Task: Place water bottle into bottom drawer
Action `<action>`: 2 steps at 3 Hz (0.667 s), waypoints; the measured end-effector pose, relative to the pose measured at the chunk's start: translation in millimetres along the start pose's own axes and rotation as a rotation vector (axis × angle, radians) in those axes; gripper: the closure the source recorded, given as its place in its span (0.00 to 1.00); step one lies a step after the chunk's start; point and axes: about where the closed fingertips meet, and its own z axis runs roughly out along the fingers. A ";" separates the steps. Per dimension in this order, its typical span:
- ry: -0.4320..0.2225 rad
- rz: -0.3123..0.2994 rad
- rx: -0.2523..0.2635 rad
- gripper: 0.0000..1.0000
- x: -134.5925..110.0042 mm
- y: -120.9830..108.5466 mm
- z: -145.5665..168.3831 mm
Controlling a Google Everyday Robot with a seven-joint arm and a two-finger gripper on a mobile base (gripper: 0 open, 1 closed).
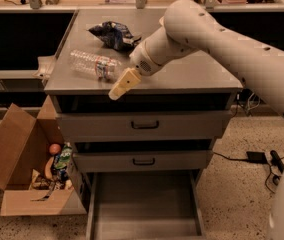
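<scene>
The water bottle lies on its side on the left part of the grey cabinet top, clear and ribbed with a coloured label band. My gripper hangs over the front edge of the top, just right of the bottle's near end and below it, not holding it. The bottom drawer is pulled open below, its grey floor bare.
A dark blue snack bag lies behind the bottle. Two upper drawers with black handles are closed. An open cardboard box with food items stands on the floor at the left. Cables lie on the floor at the right.
</scene>
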 end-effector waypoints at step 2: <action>-0.049 0.053 0.013 0.00 -27.5 -23.5 17.7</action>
